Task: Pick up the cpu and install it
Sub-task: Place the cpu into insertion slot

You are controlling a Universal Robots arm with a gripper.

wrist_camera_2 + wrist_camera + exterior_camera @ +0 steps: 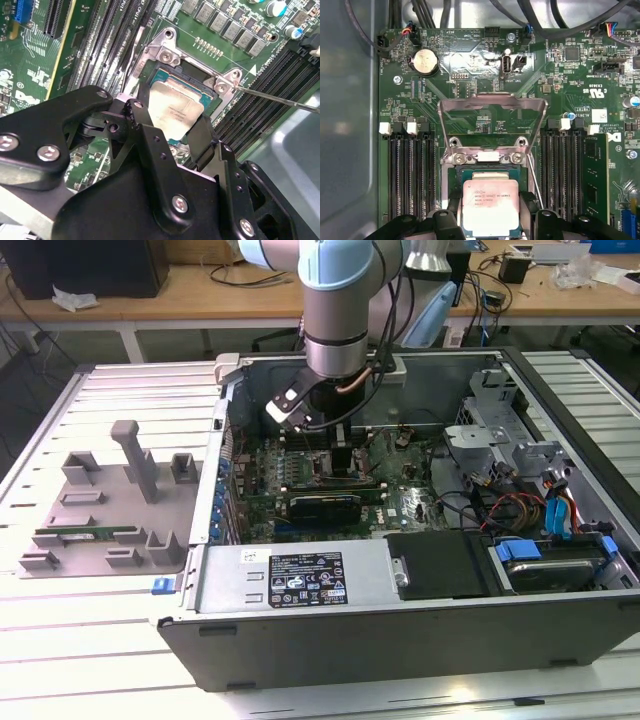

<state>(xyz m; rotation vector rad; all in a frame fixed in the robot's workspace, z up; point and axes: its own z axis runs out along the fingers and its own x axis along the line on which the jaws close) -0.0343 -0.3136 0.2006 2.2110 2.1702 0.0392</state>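
Jaws tight on opposite edges of the cpu (490, 207), chip between them over the open socket (487, 172)

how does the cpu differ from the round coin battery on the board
The cpu is square; the coin battery is round. The cpu is gripped by the tool; the coin battery sits in its holder on the motherboard, apart from the tool. Both have shiny silver metal tops.
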